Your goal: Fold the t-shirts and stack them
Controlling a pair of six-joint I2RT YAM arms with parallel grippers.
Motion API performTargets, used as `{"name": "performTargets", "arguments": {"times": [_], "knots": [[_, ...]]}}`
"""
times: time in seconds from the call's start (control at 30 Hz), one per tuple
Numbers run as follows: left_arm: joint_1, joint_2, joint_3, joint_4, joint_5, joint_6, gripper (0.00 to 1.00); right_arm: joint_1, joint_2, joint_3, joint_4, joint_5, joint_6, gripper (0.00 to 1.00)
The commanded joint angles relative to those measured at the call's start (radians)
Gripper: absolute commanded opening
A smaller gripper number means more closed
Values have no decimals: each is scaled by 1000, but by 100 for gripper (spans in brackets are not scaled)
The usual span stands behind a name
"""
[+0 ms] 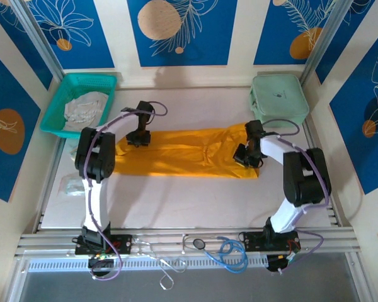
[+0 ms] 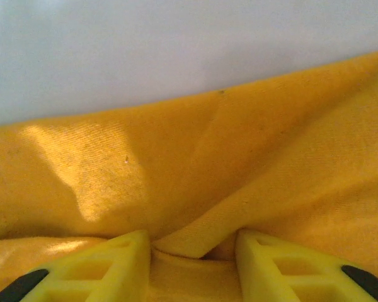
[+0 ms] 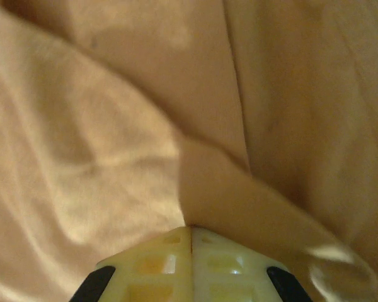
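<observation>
The orange shirt [image 1: 183, 151] lies flat across the middle of the desk [image 1: 195, 201] as a long band running left to right, with its right end wider and creased. The left tool [image 1: 138, 137] sits on the band's left end near the far edge. In the left wrist view its yellow fingers [image 2: 107, 267] are spread, with a raised ridge of orange cloth lying between them that neither finger clearly grips, and bare desk shows beyond the shirt's edge. The right tool [image 1: 244, 158] is down on the shirt's right end. In the right wrist view its fingers [image 3: 157, 264] are pressed together on a fold of the shirt, which rises from the tips, and rumpled cloth lies all around. A pale cloth [image 1: 85, 108] lies bunched inside the teal basket [image 1: 91, 78] at the far left corner, well apart from the shirt. A mint case [image 1: 278, 99] rests at the far right corner, just beyond the shirt's right end.
</observation>
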Motion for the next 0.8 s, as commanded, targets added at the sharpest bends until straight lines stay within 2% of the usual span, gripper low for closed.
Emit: {"name": "performTargets", "arguments": {"times": [0.0, 0.23, 0.43, 0.6, 0.77], "knots": [[-9, -72, -128, -4, 16, -51, 41, -1, 96, 99, -20, -25, -4, 0], [-35, -264, -373, 32, 72, -136, 42, 28, 354, 484, -191, 1, 13, 0], [-106, -394, -529, 64, 200, -226, 43, 36, 572, 859, -319, -34, 22, 0], [-211, -438, -611, 103, 271, -317, 43, 35, 736, 1133, -365, -110, 19, 0], [-355, -423, -643, 173, 357, -422, 43, 36, 935, 1476, -449, -226, 34, 0]]}}
